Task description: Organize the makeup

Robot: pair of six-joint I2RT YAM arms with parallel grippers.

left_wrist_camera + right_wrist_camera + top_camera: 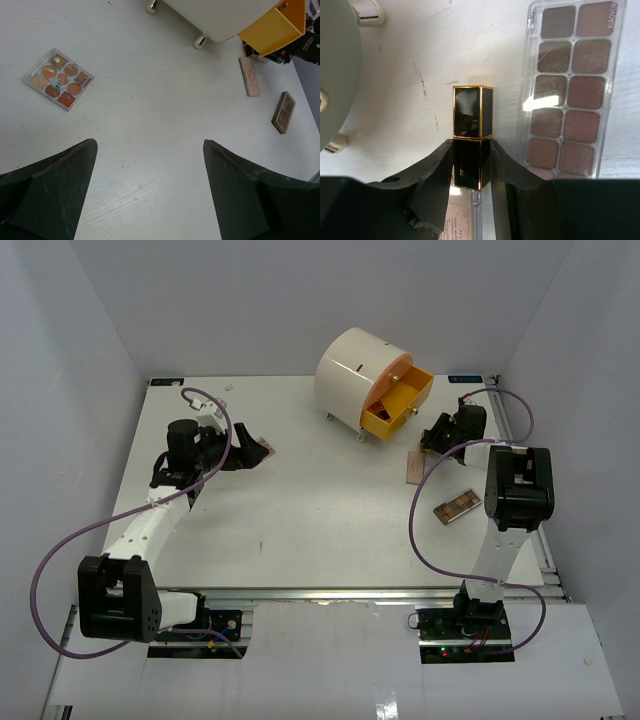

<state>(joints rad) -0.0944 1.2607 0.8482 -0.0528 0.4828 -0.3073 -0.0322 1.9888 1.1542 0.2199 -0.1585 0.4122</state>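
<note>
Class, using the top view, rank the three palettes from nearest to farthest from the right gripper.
1. Pink palette: right side, closest by.
2. Brown palette: right side, nearer the front.
3. Orange palette: far across on the left side.

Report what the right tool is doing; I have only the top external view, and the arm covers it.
Observer: The right tool is closed on a black-and-gold lipstick tube.
Operator: Name what lies beside it.
Observer: A clear-lidded palette of brown and pink shades, just right of the tube in the right wrist view.
Operator: Now check the other arm.
Observer: The left tool is wide open, with only bare table between its fingers.
</note>
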